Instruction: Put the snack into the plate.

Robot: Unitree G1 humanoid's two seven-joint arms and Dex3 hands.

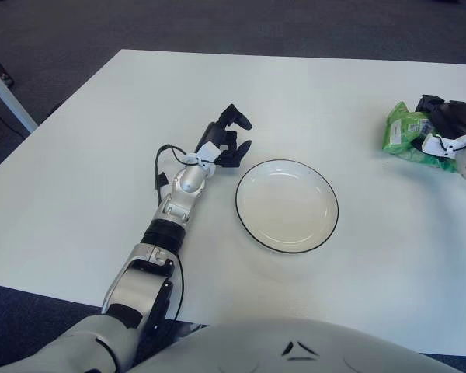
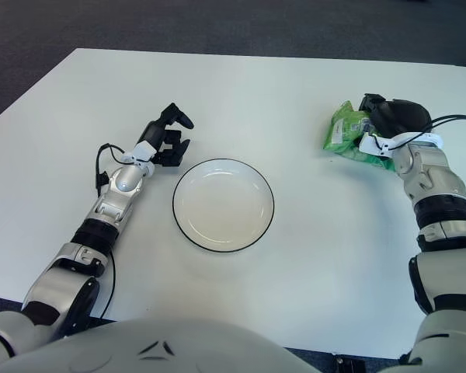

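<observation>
The green snack bag is at the right of the white table, crumpled and tipped up on its edge. My right hand covers the bag's right side with its black fingers curled over it. The bag also shows at the right edge in the left eye view, snack bag, under the right hand. The white plate with a thin black rim lies in the middle, holding nothing, well to the left of the bag. My left hand shows just left of the plate's upper rim, fingers relaxed and holding nothing.
The white table spreads wide around the plate. Dark carpet lies beyond its far and left edges. A pale table leg stands at the far left on the floor.
</observation>
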